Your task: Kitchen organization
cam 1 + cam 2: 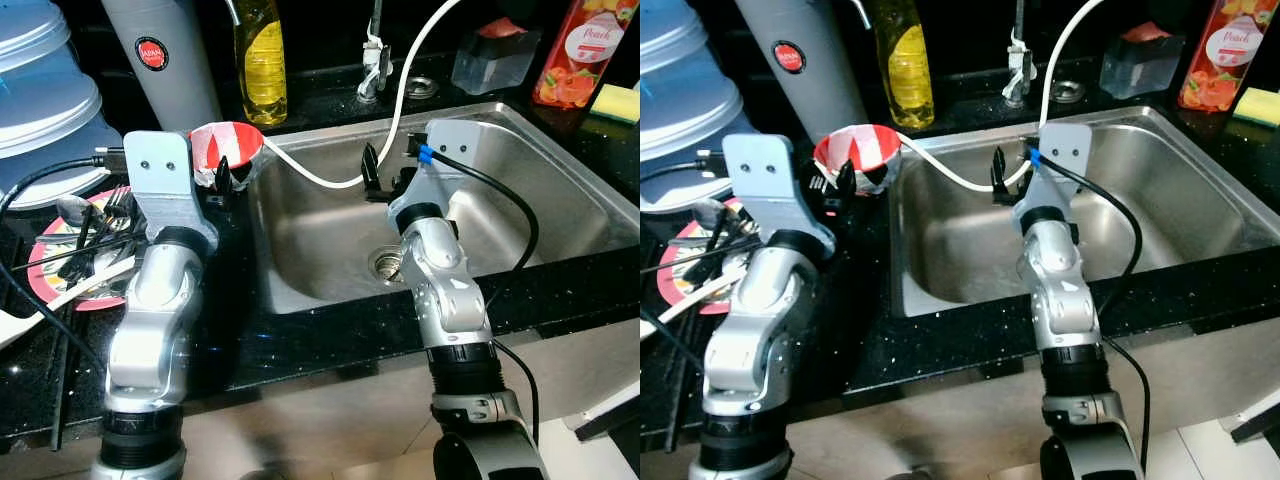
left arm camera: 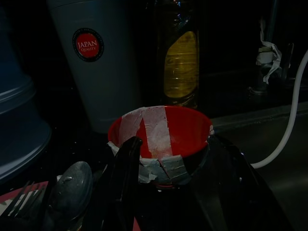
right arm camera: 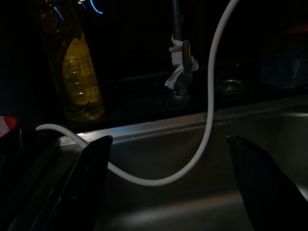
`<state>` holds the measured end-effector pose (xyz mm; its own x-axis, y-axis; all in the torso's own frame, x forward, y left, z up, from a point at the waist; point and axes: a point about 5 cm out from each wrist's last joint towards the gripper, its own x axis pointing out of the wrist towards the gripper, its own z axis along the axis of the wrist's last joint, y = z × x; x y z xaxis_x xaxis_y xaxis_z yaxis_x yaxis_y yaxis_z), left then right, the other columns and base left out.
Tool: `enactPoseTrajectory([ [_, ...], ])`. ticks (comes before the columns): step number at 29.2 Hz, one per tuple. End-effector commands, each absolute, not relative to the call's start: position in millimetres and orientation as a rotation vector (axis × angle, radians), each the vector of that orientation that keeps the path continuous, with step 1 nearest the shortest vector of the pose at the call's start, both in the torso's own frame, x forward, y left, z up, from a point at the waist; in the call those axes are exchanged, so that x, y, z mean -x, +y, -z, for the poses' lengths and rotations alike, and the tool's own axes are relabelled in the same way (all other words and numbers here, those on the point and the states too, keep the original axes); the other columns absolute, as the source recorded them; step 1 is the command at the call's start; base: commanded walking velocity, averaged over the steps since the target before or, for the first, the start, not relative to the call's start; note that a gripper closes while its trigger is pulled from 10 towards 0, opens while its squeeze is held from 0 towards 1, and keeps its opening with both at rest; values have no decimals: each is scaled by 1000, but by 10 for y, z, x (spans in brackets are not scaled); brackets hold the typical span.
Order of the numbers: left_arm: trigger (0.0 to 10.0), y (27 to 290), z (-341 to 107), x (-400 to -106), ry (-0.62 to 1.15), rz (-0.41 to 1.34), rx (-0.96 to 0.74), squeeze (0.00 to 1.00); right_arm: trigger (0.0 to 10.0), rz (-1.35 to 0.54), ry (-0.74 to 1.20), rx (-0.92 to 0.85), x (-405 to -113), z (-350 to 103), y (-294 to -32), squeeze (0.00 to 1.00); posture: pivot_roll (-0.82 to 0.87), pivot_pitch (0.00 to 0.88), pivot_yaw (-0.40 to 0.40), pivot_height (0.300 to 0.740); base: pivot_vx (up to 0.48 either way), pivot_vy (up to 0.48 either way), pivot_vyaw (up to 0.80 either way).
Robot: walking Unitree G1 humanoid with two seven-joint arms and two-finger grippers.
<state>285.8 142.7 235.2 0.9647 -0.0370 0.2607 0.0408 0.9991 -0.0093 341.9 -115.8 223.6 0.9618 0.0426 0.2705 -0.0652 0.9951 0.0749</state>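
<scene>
- Just ahead of the left end effector (image 2: 166, 187) sits a red bowl (image 2: 161, 139) patched with grey and white tape, standing upright on the black bench (image 1: 330, 335) at the sink's left edge; the two black fingers (image 2: 122, 178) reach to either side of its near wall, spread wide, and whether they touch it cannot be told.
- Behind the bowl, farther from that end effector, stand a grey cylinder (image 1: 160, 55) with a round red label and a bottle of yellow liquid (image 1: 262, 55).
- Beside the left arm, on its outer side, a red plate (image 1: 85, 255) carries a spoon (image 2: 72, 185), forks and other cutlery, and a stack of pale blue lidded containers (image 1: 45, 90) stands beyond it.
- Over the steel sink (image 1: 560, 175) the right end effector (image 3: 168, 187) hangs with its fingers (image 3: 84, 187) set wide apart and nothing between them.
- Straight before the right end effector a white hose (image 3: 209, 110) loops down from above into the basin, passes between the spread fingers farther on, and runs off toward the bowl's side.
- Beyond the hose stands the tap base (image 3: 180, 72) wrapped in white tape on the back ledge.
- Farther off toward the right end effector's outer side are a clear box (image 1: 495, 55), a red peach carton (image 1: 585, 50) and a yellow sponge (image 1: 615, 102).
- Below the right arm lies the sink drain (image 1: 388, 263).
</scene>
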Motion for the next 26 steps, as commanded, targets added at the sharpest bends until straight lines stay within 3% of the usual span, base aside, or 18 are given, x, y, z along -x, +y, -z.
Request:
enactPoseTrajectory([
  [1, 10000, 1434, -2332, -2862, -252, 34, -2, 0, 10000, -56, -265, -84, -3389, -2225, -1154, 0, 63, 0, 85, 740, 0, -247, 0],
  [13, 10000, 1397, -2329, -2892, -250, 46, 3, 0, 10000, -40, -267, -75, -3382, -2235, -1198, 0, 48, 0, 88, 740, 0, -243, 0],
  [26, 10000, 1429, -2333, -2885, -254, 36, -3, 0, 10000, -45, -268, -77, -3393, -2244, -1184, 0, 60, 0, 86, 740, 0, 0, 0],
])
